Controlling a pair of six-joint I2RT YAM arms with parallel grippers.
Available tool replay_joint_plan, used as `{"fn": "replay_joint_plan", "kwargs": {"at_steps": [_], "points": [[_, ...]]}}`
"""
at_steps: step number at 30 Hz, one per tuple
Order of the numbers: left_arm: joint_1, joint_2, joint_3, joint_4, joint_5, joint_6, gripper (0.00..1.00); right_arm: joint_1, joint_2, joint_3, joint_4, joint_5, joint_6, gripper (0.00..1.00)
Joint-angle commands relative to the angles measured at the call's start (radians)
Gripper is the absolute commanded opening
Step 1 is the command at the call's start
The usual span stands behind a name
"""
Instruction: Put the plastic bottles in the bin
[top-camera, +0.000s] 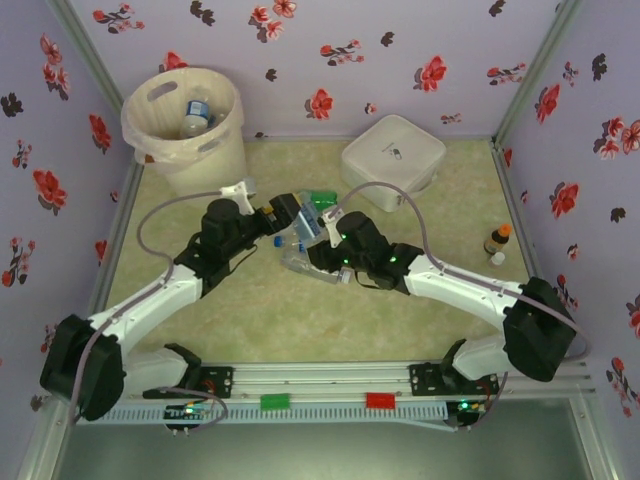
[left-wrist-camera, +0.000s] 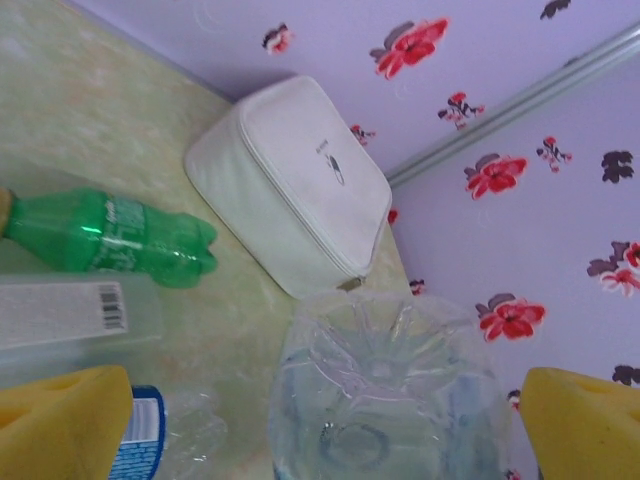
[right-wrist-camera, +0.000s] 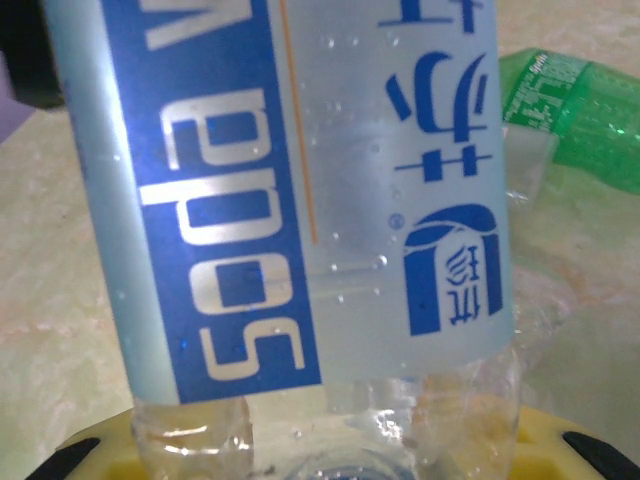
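- Pale green surface (top-camera: 260, 310), flowered walls; bin (top-camera: 215, 155) in the far left corner, bottles (top-camera: 195, 115) inside
- Left pincer (left-wrist-camera: 322, 425) spread wide, clear bottle (left-wrist-camera: 385, 390) between its fingers (left-wrist-camera: 60, 425), green bottle (left-wrist-camera: 110, 235) lying beyond
- Right pincer (right-wrist-camera: 320, 465) clamped on a blue-labelled bottle (right-wrist-camera: 300, 180)

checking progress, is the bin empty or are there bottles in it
Not empty. The top view looks down into the bin, and at least one clear, blue-labelled bottle lies inside it.

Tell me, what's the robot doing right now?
Left gripper open around clear bottle. Right gripper shut on blue-labelled bottle. Bin holds bottles already. Green bottle lies nearby.
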Motion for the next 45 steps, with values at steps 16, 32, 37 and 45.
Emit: {"fn": "replay_joint_plan", "kwargs": {"at_steps": [16,32,37,45], "points": [[-0.039,0.160,0.028,0.205,0.104,-0.058,0.63,-0.005,0.008,0.044,0.078,-0.035,0.031,0.21],[0.149,0.186,0.349,-0.090,0.140,0.162,0.32,-0.007,-0.175,-0.071,0.137,0.070,0.057,1.00],[0.277,0.194,0.556,-0.228,0.157,0.264,0.32,-0.010,-0.248,-0.133,0.115,0.180,0.037,1.00],[0.474,0.292,0.906,-0.352,0.130,0.393,0.33,-0.014,-0.189,-0.168,0.072,0.284,0.050,1.00]]}}
